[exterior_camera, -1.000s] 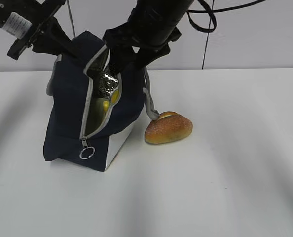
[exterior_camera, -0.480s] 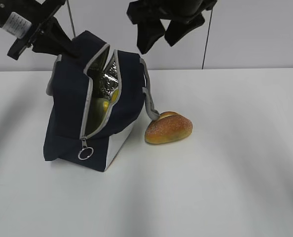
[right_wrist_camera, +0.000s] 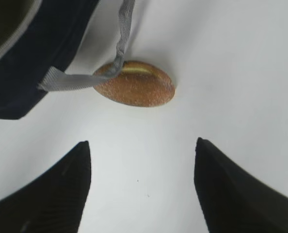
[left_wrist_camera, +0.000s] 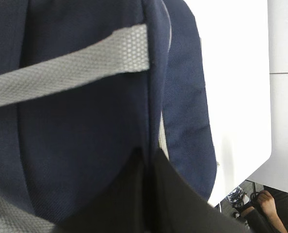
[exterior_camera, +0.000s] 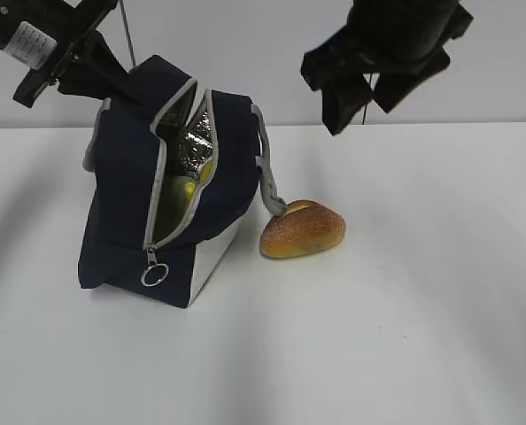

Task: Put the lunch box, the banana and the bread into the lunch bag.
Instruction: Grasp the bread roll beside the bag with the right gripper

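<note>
The right gripper [exterior_camera: 362, 104] has moved away from above the bag's [exterior_camera: 121, 212] mouth toward the right, and now it hangs in the air above and a little right of the bread [exterior_camera: 303, 229]. Its two dark fingers [right_wrist_camera: 52, 194] are spread wide and hold nothing; in the right wrist view the bread lies between and beyond them on the table [exterior_camera: 405, 301].

The bag has stayed in place on the left part of the table, tilted a little, with its zipper open and the ring pull [exterior_camera: 152, 275] hanging low at the front. Through the opening I see silver lining [exterior_camera: 190, 146] and something yellow [exterior_camera: 198, 176], which seems to be the banana. The lunch box I cannot find in any view.

The bread rests just right of the bag. One grey strap [right_wrist_camera: 93, 73] of the bag hangs down and its loop lies over the left end of the bread, so the strap is partly in the way there.

The left gripper [exterior_camera: 99, 71] is at the upper back corner of the bag. In the left wrist view its dark fingers [left_wrist_camera: 175, 201] are pressed close together against the navy fabric and appear to pinch it.
</note>
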